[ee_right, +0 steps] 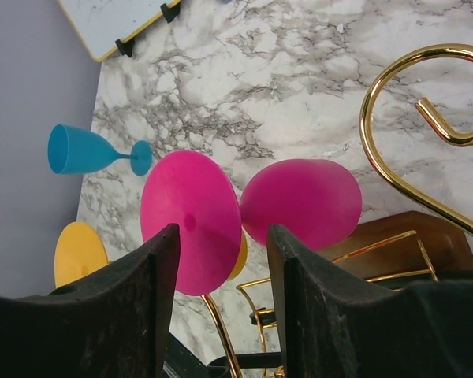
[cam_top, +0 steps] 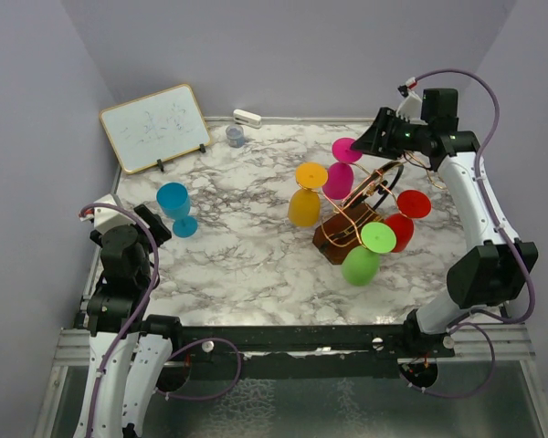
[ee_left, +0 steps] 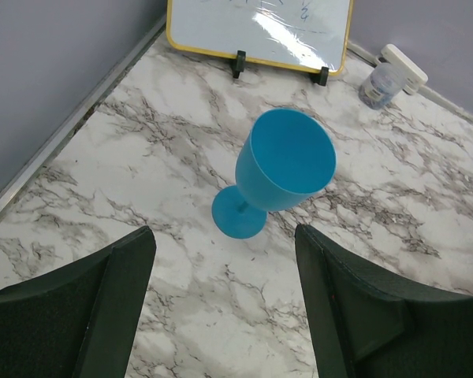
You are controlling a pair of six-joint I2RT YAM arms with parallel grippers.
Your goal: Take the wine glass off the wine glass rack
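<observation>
The copper wire wine glass rack [cam_top: 365, 196] stands on its brown wooden base [cam_top: 331, 239] at centre right. Magenta [cam_top: 339, 180], yellow [cam_top: 304, 207], red [cam_top: 401, 230] and green [cam_top: 360, 265] wine glasses hang on it. My right gripper [cam_top: 363, 141] is closing on the magenta glass's foot [cam_top: 346, 149]. In the right wrist view the gripper [ee_right: 221, 232] frames that foot [ee_right: 191, 213] and bowl [ee_right: 303, 201] just beyond its fingers. A blue wine glass [cam_top: 175, 207] stands upright on the table at left. My left gripper [ee_left: 223, 236] is open and empty just short of it [ee_left: 284, 161].
A whiteboard [cam_top: 155, 126] leans at the back left, also in the left wrist view [ee_left: 260, 27]. A white eraser [cam_top: 247, 118] and a small jar [cam_top: 235, 136] sit by the back wall. Purple walls close in three sides of the marble table [cam_top: 247, 255].
</observation>
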